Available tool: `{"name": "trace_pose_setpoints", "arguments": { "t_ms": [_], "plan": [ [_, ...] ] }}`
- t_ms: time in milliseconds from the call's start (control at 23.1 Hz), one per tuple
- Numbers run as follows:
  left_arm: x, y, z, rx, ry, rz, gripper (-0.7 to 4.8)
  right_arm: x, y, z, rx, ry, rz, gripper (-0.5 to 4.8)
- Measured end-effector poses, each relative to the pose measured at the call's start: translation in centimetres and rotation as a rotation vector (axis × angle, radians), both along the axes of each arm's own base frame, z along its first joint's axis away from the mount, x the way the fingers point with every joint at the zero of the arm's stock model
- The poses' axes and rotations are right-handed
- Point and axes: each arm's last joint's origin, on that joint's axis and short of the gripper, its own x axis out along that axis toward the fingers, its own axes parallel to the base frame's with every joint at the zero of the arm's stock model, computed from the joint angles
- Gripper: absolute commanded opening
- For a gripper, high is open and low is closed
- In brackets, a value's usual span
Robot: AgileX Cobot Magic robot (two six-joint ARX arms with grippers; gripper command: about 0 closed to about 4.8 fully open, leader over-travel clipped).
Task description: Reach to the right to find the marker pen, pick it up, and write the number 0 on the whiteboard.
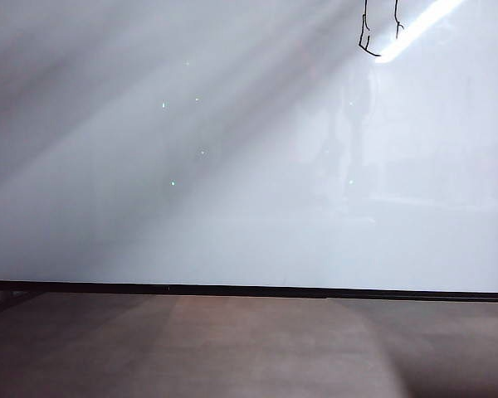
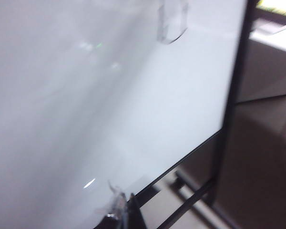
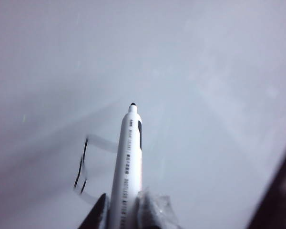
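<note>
The whiteboard [image 1: 232,166] is filling nearly all of the exterior view, its glossy face showing soft grey reflections and a few tiny green specks, with wide unmarked room running from its left edge across the middle. Its thin black frame is running along the lower edge, and the brown floor [image 1: 232,348] is lying below it. In the left wrist view the left end effector [image 2: 120,210] is sitting low beside the board's lower frame, only its clear-padded fingertips [image 2: 115,202] showing; it is closed, and nothing is seen in it. That view is also showing the board's right corner, with the black stand bars [image 2: 190,200] and floor beyond it. Further right, near the top edge of the exterior view, the number 0 [image 1: 380,33] is appearing as a thin, angular black outline cut off by the picture's top, beside a bright streak of reflected light [image 1: 419,25]. In the right wrist view the right end effector [image 3: 125,210] is gripping the marker pen [image 3: 128,162], a white barrel with a dark clip and small black tip, closed around its lower body. The tip is pointing toward the board, with the drawn strokes [image 3: 81,171] lying just beside the barrel; whether the tip is touching cannot be told. The board's dark frame is crossing that view's far corner.
</note>
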Motion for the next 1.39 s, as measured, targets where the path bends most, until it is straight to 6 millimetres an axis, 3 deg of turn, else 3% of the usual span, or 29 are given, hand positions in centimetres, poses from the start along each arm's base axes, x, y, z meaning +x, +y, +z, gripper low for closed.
{"name": "trace_pose_setpoints", "arguments": {
  "t_ms": [173,347,563,737,953,1127,1213,1387],
  "plan": [
    [-0.2,-0.3,0.5,-0.051,-0.029,-0.139,-0.05,-3.7,-1.2,2.0,0.020,-0.098,-0.066,-0.06],
    [-0.6,-1.1,0.9,-0.078,-0.058,-0.209,-0.05,-4.9,-3.6,2.2,0.039,-0.098,-0.164,-0.06],
    [-0.8,-2.6,0.4,-0.083,-0.028,-0.246,-0.05,-5.4,-7.5,0.5,0.144,-0.053,-0.249,-0.06],
    [-1.4,-4.4,-0.1,-0.081,-0.006,-0.279,-0.05,-5.5,-11.3,-2.3,0.188,-0.088,-0.395,-0.06],
    [-0.8,-4.9,-0.6,-0.072,0.007,-0.260,-0.05,0.3,-14.4,-9.7,0.282,0.049,-0.387,-0.06],
    [0.7,-6.3,-2.5,-0.014,0.046,-0.263,-0.05,4.7,-15.0,-13.2,0.286,0.134,-0.329,-0.06],
    [1.1,-6.8,-4.1,0.012,0.063,-0.271,-0.05,6.5,-16.1,-15.5,0.278,0.196,-0.352,-0.06],
    [2.4,-8.0,-9.5,0.060,0.127,-0.269,-0.05,10.2,-17.8,-20.0,0.246,0.209,-0.348,-0.06]
  ]
}}
